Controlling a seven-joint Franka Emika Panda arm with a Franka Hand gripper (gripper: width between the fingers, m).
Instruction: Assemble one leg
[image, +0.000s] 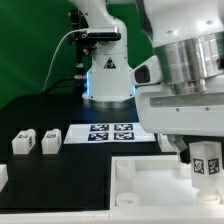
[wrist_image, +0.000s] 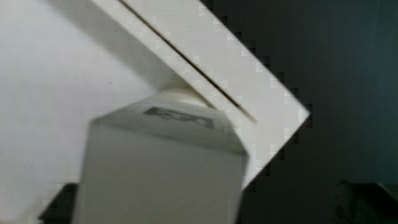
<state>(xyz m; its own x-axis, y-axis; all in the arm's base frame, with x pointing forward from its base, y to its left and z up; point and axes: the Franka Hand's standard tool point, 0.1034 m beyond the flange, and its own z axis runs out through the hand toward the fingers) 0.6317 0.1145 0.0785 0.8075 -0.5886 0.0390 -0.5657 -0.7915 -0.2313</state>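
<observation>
My gripper (image: 203, 172) is open at a leg (image: 208, 162), a small white block with a black-and-white tag. The leg stands upright in the near right corner of the large white tray-like piece (image: 150, 178). In the wrist view the leg (wrist_image: 164, 160) fills the middle, its far end close to a corner of the tray piece's raised rim (wrist_image: 222, 70). The leg touches the piece. Two more legs (image: 22, 143) (image: 50, 141) stand on the black table at the exterior view's left.
The marker board (image: 108, 133) lies flat behind the tray piece. The robot base (image: 108, 75) stands at the back centre. Another white part (image: 3, 178) shows at the exterior view's left edge.
</observation>
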